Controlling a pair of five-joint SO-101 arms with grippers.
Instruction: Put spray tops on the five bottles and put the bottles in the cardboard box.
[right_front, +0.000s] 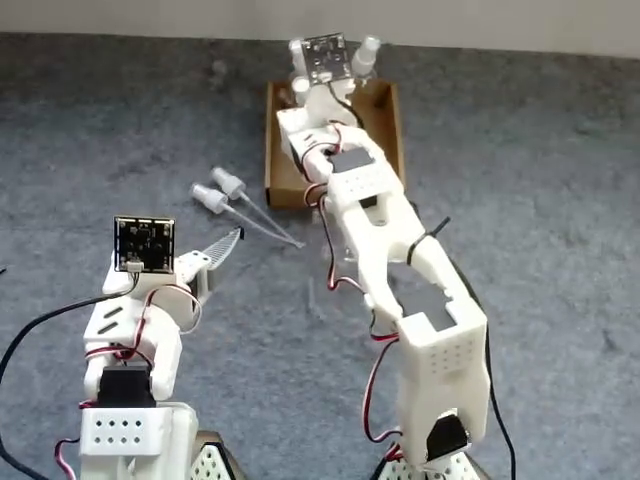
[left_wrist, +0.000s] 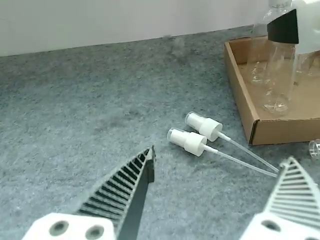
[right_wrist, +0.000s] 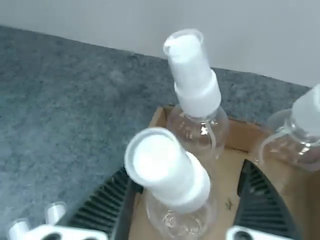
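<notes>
The capped bottle (right_wrist: 175, 215) is stood in the box (right_front: 392, 120) between the right gripper's (right_wrist: 186, 180) parted jaws, which are best lifted straight up so other bottles (right_wrist: 197, 120) are not toppled; the left gripper (left_wrist: 221, 155) is held open near two tops (left_wrist: 190, 141).

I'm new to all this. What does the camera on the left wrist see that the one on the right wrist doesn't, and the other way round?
Left wrist: the left claw, open over the carpet, and the long thin tubes of two loose spray tops lying near the cardboard box. Right wrist: the right claw straddling a capped bottle, with two more capped bottles close by. Both: the box, clear bottles standing in it, and grey carpet.
</notes>
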